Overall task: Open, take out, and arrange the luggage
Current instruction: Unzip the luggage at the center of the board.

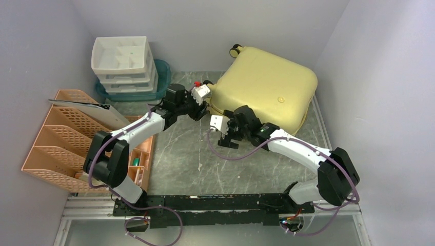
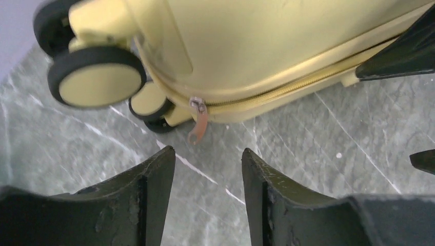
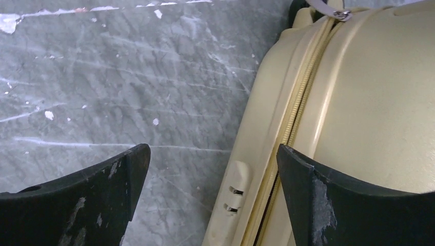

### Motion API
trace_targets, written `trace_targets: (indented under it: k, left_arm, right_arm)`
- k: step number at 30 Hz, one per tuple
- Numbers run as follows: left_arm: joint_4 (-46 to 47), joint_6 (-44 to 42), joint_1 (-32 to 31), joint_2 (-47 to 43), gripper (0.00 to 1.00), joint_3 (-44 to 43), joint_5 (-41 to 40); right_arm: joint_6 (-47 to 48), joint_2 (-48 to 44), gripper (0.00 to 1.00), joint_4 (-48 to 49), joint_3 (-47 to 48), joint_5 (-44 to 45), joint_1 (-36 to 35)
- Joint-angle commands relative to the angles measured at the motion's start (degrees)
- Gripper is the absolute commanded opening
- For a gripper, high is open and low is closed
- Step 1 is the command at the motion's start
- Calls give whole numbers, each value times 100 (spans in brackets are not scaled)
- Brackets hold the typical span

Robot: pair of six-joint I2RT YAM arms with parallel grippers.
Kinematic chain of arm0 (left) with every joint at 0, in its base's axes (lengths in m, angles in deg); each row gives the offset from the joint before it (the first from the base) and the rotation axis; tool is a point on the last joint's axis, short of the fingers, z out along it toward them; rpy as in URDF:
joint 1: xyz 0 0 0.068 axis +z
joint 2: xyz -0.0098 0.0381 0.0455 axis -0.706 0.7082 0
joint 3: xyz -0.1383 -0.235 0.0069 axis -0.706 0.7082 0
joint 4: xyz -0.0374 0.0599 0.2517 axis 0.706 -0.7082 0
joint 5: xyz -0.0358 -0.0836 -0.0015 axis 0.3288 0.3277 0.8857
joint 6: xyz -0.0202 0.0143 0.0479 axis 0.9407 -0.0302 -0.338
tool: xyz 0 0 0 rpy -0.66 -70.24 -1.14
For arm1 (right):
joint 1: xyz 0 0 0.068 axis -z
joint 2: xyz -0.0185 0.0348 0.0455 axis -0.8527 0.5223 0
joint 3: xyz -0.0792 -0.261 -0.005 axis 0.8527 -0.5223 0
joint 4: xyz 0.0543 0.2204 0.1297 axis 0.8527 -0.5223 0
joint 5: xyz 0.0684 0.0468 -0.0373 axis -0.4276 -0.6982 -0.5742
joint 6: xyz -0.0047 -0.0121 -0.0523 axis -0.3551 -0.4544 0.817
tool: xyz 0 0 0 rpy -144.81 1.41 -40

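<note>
Grey marble tabletop, pale walls round it. My right gripper gapes wide and empty at the case's near edge. My left gripper stands part open, holding nothing, with the zipper pull just beyond. The luggage lies flat toward the far right corner, apparently zipped: not yet opened, nothing taken out.
</note>
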Motion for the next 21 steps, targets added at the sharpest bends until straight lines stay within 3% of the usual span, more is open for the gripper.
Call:
trace_targets:
  k: [1,6,15,21]
  left_arm:
    - [138,-311,-241,200,63,-424,-208]
    - [98,-338,-388,564,64,-659,-395]
    - [701,-510,-611,703,63,-297,-1544]
    - [1123,-656,-641,821,56,-87,-1809]
  right_arm:
    - [-312,18,100,413,224,-178,287]
    - [-520,135,100,239,548,-604,703]
    - [-575,54,100,293,354,-703,803]
    - [-568,95,100,200,305,-767,805]
